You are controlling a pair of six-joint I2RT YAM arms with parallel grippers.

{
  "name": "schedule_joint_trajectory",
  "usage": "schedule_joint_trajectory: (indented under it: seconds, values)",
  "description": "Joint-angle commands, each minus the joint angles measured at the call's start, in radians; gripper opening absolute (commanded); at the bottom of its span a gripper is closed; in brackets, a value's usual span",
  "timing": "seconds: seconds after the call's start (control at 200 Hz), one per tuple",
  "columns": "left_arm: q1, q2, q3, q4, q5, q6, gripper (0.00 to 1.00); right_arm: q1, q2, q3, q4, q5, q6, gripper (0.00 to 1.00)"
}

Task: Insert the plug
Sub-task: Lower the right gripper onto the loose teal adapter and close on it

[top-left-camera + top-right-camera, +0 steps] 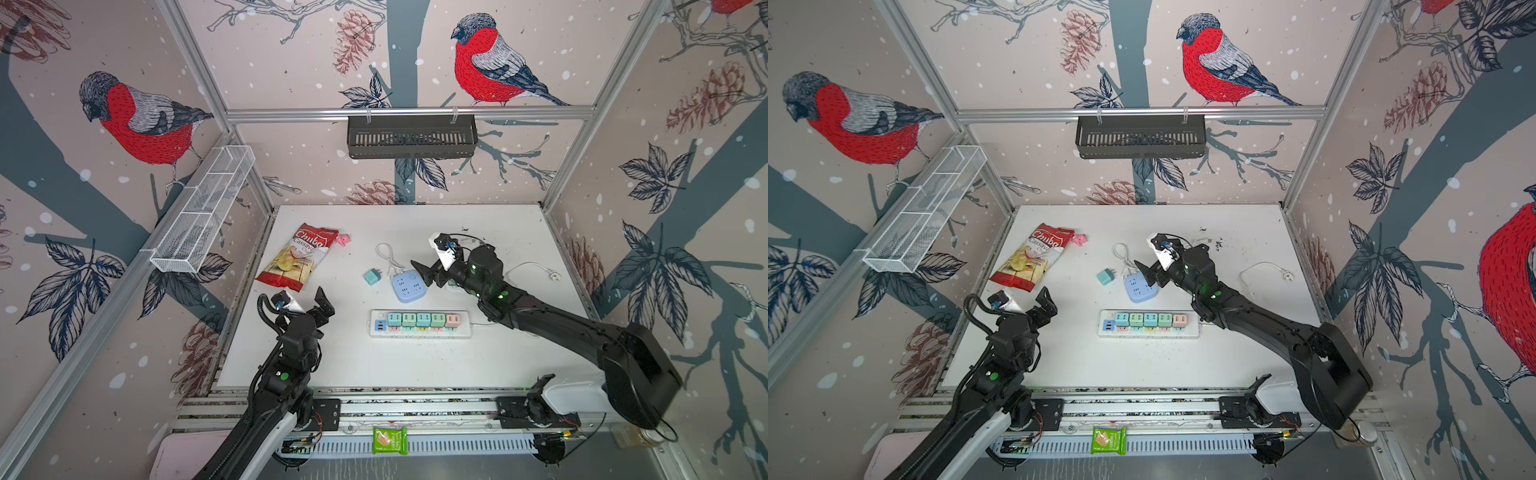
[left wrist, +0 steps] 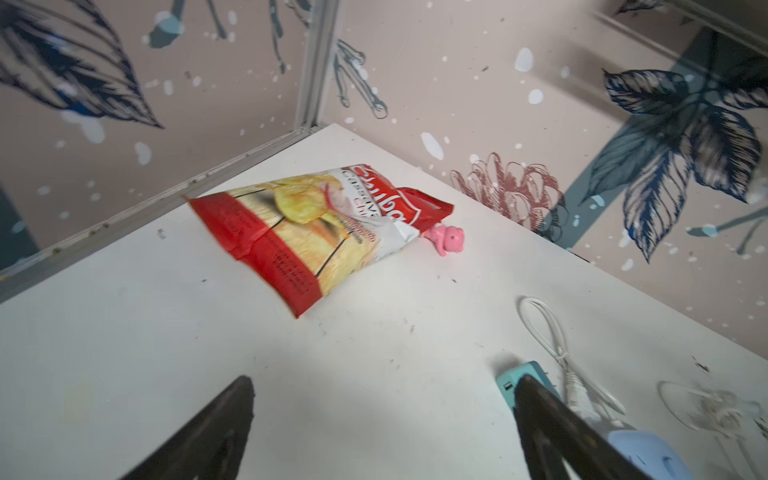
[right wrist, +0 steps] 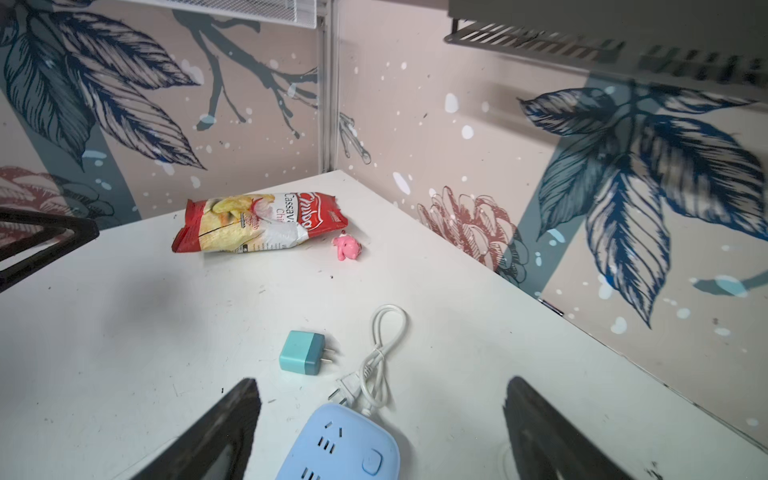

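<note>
The teal plug [image 1: 370, 276] lies on its side on the white desk [image 1: 415, 365], clear of both arms. Its two prongs point toward the looped white cord [image 1: 386, 254]. Just beside it sits a rounded blue socket block [image 1: 409, 286]. The right jaws hang open by that block's right edge, gripping nothing. In the right wrist view the block shows low between the spread fingers [image 3: 216, 432], and I can't see any contact. The left jaws are wide open too and empty, raised over bare desk toward the front left, nearer the front than the red chip bag [image 1: 297, 257]. A small pink toy [image 1: 344, 239] lies at the bag's far corner. Toward the front, a white power strip [image 1: 464, 328] carries five pastel adapters [image 1: 423, 319] in a row.
</note>
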Motion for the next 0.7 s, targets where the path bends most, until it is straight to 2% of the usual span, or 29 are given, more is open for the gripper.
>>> schedule_joint_trajectory:
  seconds: [0.0,0.155,0.385,0.695]
  values:
    - [0.008,-0.080,-0.025,-0.019,-0.049,-0.071,0.97,0.013,0.097,0.117,-0.197,-0.096,-0.069,0.93]
    - [0.008,-0.107,-0.026,-0.046,-0.053,-0.086,0.97,0.041,0.246,0.289,-0.354,-0.126,-0.109,0.93]
    - [0.008,-0.112,-0.021,-0.067,-0.030,-0.094,0.97,0.066,0.430,0.484,-0.482,-0.138,-0.161,0.92]
    - [0.008,-0.119,-0.023,-0.072,-0.019,-0.095,0.97,0.098,0.692,0.742,-0.655,-0.051,-0.245,0.93]
